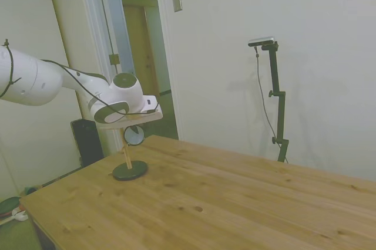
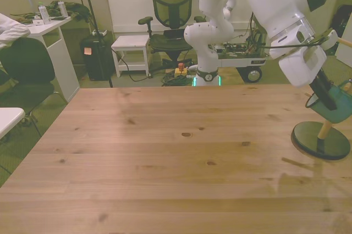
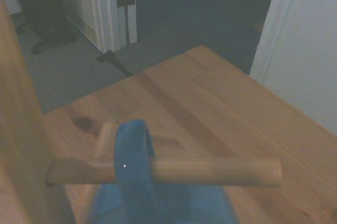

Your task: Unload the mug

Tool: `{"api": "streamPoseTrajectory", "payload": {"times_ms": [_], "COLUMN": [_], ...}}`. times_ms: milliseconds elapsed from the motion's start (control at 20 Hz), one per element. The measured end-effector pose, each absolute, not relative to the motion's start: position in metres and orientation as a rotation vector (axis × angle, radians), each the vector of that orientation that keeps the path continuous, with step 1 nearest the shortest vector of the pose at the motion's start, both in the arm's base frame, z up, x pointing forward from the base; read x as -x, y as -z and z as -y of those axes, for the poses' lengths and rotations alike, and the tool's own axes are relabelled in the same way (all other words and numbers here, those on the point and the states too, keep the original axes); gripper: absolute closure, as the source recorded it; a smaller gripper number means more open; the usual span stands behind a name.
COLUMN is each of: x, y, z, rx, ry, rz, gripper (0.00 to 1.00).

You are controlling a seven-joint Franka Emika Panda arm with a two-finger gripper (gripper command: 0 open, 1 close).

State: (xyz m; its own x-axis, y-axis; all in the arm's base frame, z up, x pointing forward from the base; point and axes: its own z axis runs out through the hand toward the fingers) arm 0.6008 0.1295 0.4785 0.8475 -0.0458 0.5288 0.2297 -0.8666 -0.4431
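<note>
While hung: light blue mug (image 2: 336, 106)

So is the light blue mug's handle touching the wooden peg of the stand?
Touching: in the wrist view the light blue mug's handle loops over the wooden peg and rests on it.

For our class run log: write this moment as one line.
stage: mug on stand | light blue cylindrical mug: handle hooked over wooden peg | white arm's gripper: at mug, fingers unclear | dark round-based wooden stand: upright on wooden table
</note>
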Motion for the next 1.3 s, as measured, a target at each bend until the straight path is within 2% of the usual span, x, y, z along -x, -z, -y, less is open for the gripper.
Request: {"api": "streamPoseTrajectory", "payload": {"times_ms": [750, 1300], "x": [-0.599, -0.605], "y": [-0.485, -0.515], "z": [-0.124, -0.088], "rx": [2.514, 2.474], "ry": [0.734, 0.772], "rz": [0.132, 0.016], "gripper": [1.00, 1.00]}}
